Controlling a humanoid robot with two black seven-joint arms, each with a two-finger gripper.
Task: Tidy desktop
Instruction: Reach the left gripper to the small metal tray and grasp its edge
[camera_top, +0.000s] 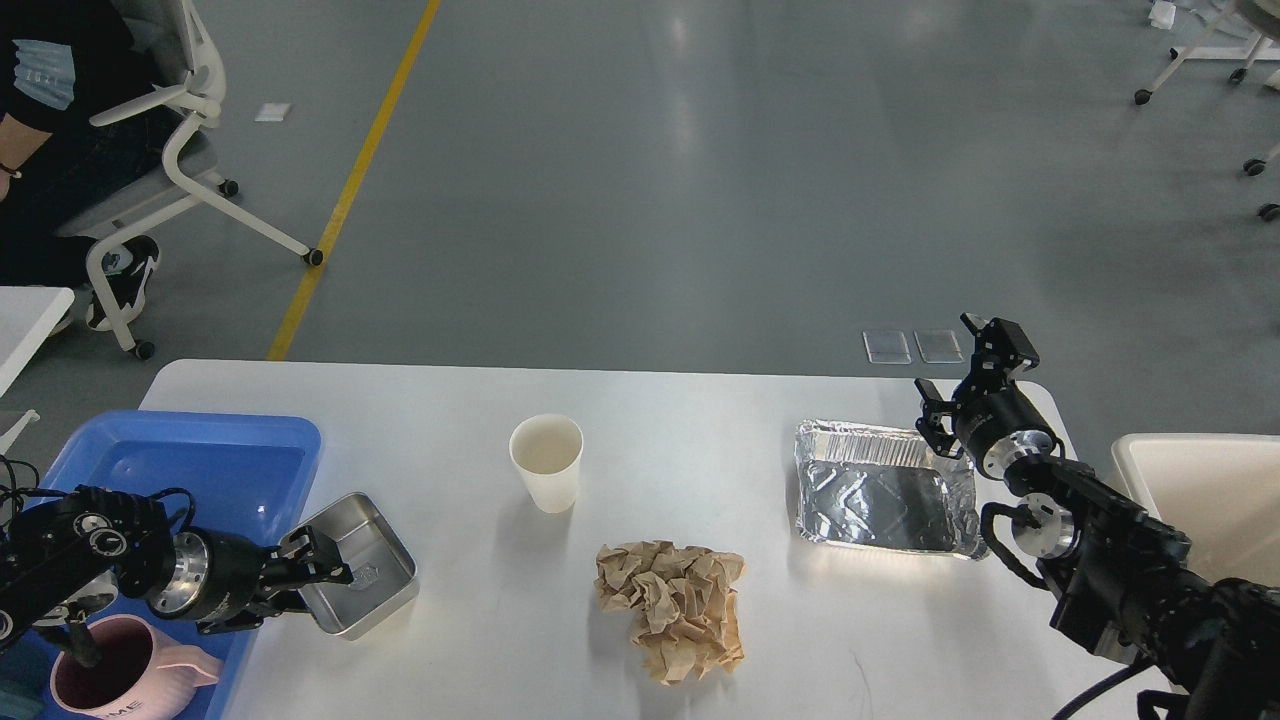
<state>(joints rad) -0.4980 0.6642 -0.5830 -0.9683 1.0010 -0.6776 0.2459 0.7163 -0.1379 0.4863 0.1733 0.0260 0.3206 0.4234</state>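
The desktop (700, 420) is a wide white tabletop. On it stand a white paper cup (546, 462), a wad of crumpled brown paper (675, 606), a foil tray (880, 492) and a small steel tray (368, 560). My left gripper (303, 585) reaches in from the left. Its fingers straddle the steel tray's left rim, one inside and one outside, closed on it. My right gripper (958, 372) hovers open just beyond the foil tray's far right corner, holding nothing.
A blue bin (180, 460) sits at the desktop's left end with a pink mug (110, 675) in its near part. A white container (1200, 490) stands off the right edge. A small white table corner (25, 310) and a seated person's chair (190, 150) are at far left.
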